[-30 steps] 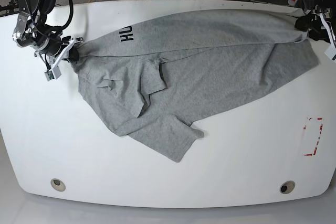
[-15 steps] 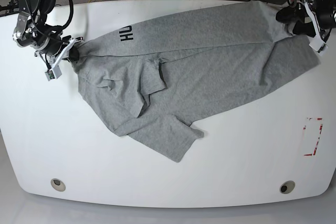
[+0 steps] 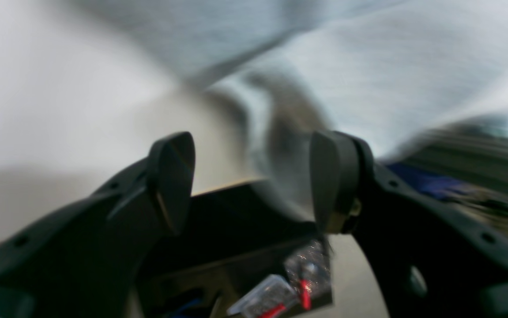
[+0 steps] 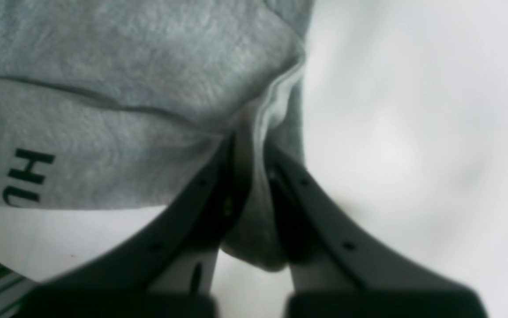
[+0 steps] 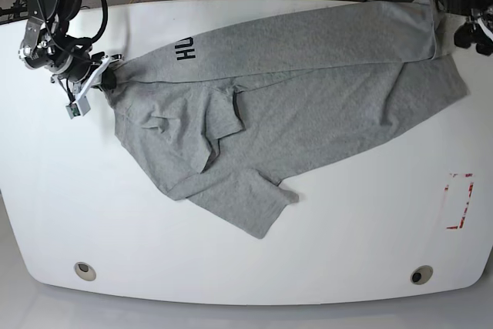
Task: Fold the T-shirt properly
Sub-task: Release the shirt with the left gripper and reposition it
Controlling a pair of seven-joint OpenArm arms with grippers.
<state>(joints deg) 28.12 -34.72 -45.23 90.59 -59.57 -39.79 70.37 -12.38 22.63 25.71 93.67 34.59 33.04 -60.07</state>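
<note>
t-shirt [image 5: 293, 105] lies rumpled across the upper middle of the white table [image 5: 246, 267], spread from the far left edge area to the far right. top edge is folded over into a long band running left to right, with black letters "hu" [image 5: 185, 50] showing near its left end. one sleeve [image 5: 246, 202] sticks out toward the near side, another small flap [image 5: 231, 109] sits mid-body.

right gripper [image 4: 254, 176] at the shirt's left corner in the base view, jaws pressed together, pinching a bunched fold of grey fabric between them; cloth hangs out below the pinch. same gripper in base view [image 5: 104, 78] sits well above the table at the shirt corner.

left gripper [image 3: 254, 185] jaws spread apart, nothing between the fingertips; the wrist view is motion-blurred, shirt fabric looks to be just beyond the tips, not clamped. in base view left gripper [image 5: 471, 35] is at the far right edge, just beside the shirt's right end.

red tape rectangle [image 5: 460, 199] on the table near the right, well apart from the shirt
</note>
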